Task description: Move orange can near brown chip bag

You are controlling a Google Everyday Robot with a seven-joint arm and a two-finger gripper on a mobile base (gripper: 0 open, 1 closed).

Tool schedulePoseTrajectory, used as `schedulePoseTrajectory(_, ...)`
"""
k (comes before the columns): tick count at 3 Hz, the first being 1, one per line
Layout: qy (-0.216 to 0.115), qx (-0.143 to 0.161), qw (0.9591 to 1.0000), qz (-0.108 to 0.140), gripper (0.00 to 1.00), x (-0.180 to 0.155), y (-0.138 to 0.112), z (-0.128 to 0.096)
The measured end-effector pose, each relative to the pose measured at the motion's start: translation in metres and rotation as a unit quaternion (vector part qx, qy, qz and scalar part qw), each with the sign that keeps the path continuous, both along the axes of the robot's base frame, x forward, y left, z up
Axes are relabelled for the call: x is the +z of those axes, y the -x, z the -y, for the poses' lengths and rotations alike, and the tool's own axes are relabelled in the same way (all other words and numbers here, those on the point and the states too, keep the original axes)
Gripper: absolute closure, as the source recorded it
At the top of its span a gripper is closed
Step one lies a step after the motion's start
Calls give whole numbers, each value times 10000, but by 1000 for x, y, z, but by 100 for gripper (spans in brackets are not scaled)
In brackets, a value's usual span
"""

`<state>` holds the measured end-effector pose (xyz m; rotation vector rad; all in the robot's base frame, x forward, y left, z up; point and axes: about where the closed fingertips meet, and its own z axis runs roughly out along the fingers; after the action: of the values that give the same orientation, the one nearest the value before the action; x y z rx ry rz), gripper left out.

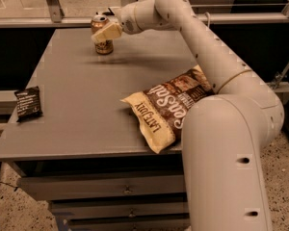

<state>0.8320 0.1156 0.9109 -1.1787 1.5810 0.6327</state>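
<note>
The orange can (103, 46) stands upright near the far left edge of the grey table (82, 109). My gripper (106, 32) reaches in from the right and sits right at the can, crossing in front of its upper half. The brown chip bag (171, 102), with white lettering and cream ends, lies flat at the table's front right, well apart from the can. My arm (207, 47) passes above the bag's right end and hides part of it.
A small flat black packet (28, 102) lies at the table's left edge. A rail and glass panel (53, 20) run behind the table. Drawers (111, 186) sit under the tabletop. The arm's large base link (226, 167) fills the lower right.
</note>
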Motion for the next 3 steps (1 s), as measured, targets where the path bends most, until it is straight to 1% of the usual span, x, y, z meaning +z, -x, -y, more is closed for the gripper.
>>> schedulePoseTrajectory(1, -69, 115, 9996, -233, 40, 2, 8, -6)
schedulePoseTrajectory(2, -145, 208, 9988, -412, 64, 6, 20, -5)
schedulePoseTrajectory(3, -198, 230, 9983, -492, 87, 12, 33, 5)
